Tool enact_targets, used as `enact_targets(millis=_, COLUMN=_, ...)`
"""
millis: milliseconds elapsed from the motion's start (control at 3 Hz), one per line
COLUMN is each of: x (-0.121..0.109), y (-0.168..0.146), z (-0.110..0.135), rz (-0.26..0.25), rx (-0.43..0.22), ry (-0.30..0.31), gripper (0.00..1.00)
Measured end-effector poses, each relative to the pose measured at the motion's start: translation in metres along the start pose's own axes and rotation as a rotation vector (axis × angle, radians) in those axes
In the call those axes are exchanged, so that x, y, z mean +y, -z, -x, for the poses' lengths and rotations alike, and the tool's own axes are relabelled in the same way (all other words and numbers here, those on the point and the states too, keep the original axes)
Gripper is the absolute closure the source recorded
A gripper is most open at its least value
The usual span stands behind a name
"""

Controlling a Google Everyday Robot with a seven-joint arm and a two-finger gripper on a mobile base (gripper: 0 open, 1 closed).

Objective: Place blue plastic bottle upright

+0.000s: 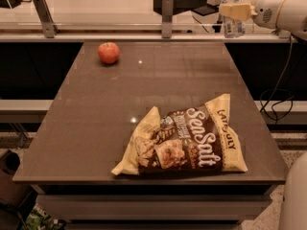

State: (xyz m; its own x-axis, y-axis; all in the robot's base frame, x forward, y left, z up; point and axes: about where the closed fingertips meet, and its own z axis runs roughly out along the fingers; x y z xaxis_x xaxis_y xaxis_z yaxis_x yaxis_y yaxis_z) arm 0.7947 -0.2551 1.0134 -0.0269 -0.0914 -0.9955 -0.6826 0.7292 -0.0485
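Observation:
The blue plastic bottle (232, 19) is a clear ribbed bottle with a pale label. It hangs upright in the air past the table's far right corner, its top cut off by the frame's upper edge. My gripper (233, 10) comes in from the right on a white arm and is shut on the bottle, its cream fingers (237, 9) crossing the bottle's middle. The bottle's base shows below the fingers, above the level of the tabletop (158, 90).
A red apple (109, 52) sits near the table's far left corner. A yellow and brown chip bag (184, 139) lies flat at the front right. A rail with metal posts (167, 16) runs behind the table. A cable (280, 97) hangs at the right.

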Motion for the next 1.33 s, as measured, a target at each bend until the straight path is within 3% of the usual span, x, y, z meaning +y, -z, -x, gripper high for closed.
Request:
enact_targets(millis=667, x=0.004, y=0.006, z=-0.016, rz=0.038, rx=0.008, ry=-0.003, gripper=1.00)
enact_targets(millis=1333, x=0.014, y=-0.001, z=-0.032, rz=0.084, rx=-0.055, ry=-0.009, gripper=1.00)
